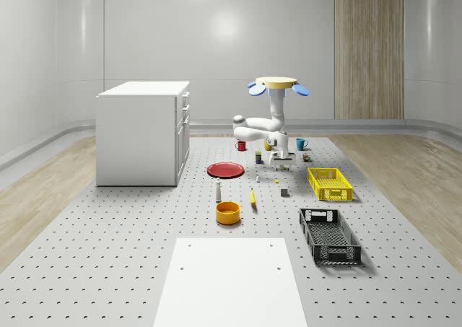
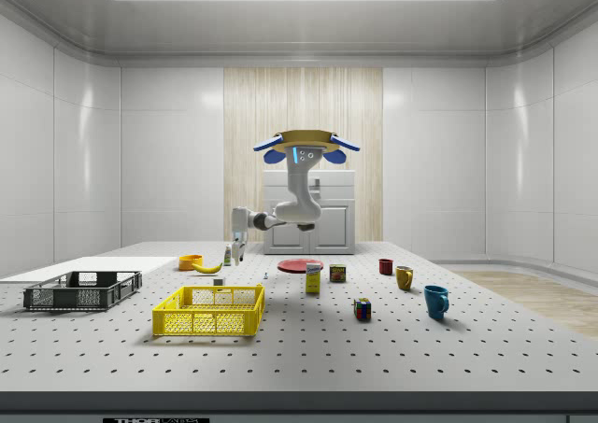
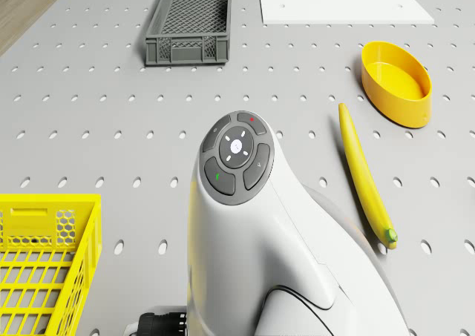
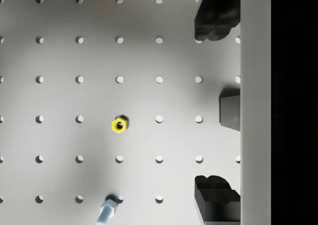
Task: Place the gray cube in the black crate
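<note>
The gray cube (image 1: pixel 284 192) is a small dark block on the perforated table, between the banana and the yellow crate. The black crate (image 1: pixel 329 234) lies nearer the front, right of centre, and is also in the side view (image 2: pixel 82 289) and the drone view (image 3: pixel 189 21). My white arm is over the table behind the cube. My gripper (image 1: pixel 282 165) points down, a short way behind the cube and above the table. In the wrist view the gripper (image 4: pixel 208 108) is open and holds nothing. A dark gray block (image 4: pixel 230 113) lies between the fingers' lines, partly cut off.
A yellow crate (image 1: pixel 330 184) stands just right of the cube. A banana (image 1: pixel 253 196), orange bowl (image 1: pixel 227 211), white bottle (image 1: pixel 218 190) and red plate (image 1: pixel 225 169) lie to its left. A yellow nut (image 4: pixel 119 124) and a bolt (image 4: pixel 107 211) lie under the gripper. The white cabinet (image 1: pixel 144 132) stands far left.
</note>
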`<state>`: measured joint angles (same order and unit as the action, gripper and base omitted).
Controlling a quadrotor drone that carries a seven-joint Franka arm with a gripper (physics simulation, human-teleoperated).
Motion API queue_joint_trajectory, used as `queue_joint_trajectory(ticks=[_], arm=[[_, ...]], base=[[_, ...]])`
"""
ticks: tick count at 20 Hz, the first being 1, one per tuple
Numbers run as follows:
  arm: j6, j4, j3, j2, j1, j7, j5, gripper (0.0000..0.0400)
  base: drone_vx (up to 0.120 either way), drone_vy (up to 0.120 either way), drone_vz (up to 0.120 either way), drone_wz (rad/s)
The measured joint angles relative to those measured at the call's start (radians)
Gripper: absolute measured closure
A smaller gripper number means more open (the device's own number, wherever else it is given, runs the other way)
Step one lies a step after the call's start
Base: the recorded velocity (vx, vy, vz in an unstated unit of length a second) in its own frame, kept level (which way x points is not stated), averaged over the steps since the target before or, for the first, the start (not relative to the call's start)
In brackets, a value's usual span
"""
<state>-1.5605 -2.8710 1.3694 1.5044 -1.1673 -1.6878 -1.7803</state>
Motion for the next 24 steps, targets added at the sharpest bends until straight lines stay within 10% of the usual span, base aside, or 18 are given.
queue_joint_trajectory(ticks=[24], arm=[[-0.042, 0.01, -0.044, 0.029, -0.01, -0.004, -0.035, 0.0]], base=[[0.088, -0.005, -0.04, 0.0]])
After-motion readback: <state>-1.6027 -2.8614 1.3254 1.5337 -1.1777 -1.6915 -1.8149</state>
